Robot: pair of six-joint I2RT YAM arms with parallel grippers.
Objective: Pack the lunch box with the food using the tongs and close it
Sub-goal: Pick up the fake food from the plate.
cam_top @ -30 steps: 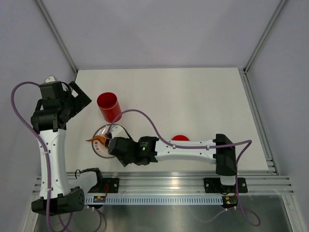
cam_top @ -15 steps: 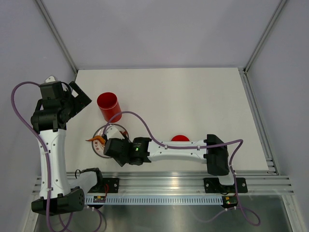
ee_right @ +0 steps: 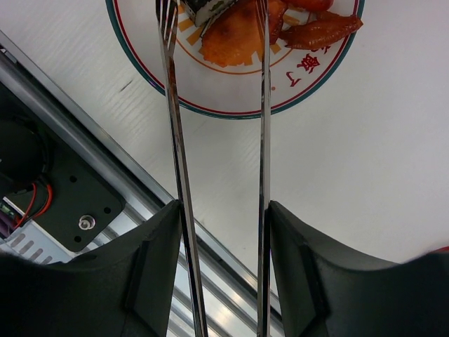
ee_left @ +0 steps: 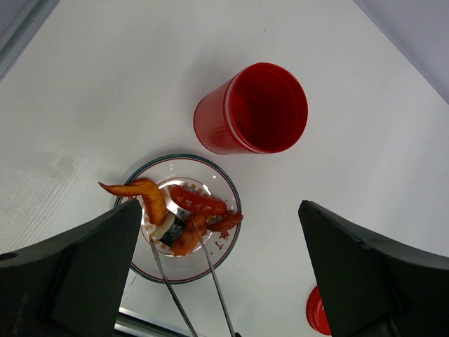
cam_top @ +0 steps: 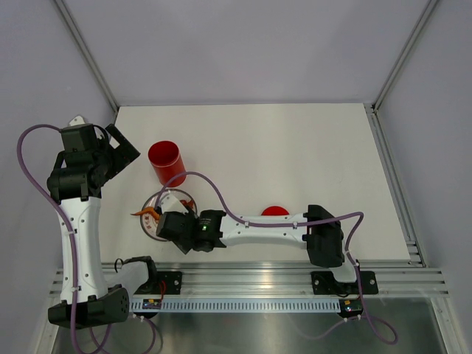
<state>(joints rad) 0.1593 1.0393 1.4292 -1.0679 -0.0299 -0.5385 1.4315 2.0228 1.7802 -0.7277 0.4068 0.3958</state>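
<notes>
The lunch box, a tall red cup, stands open and upright beyond the white plate. Its flat red lid lies apart on the table to the right. The food sits on the plate: a sausage, an orange wing-shaped piece, a black-and-white roll and an orange chunk. My right gripper is shut on the silver tongs. The tongs' two tips reach over the plate, either side of the roll and the orange chunk. My left gripper hangs wide open high above, holding nothing.
The aluminium rail at the table's near edge runs just in front of the plate, under my right wrist. Grey enclosure walls close off the back and sides. My left arm stands at the far left.
My right arm has slid left toward the plate, carrying the tongs' tips further over the food. The left arm, cup and lid have not moved.
</notes>
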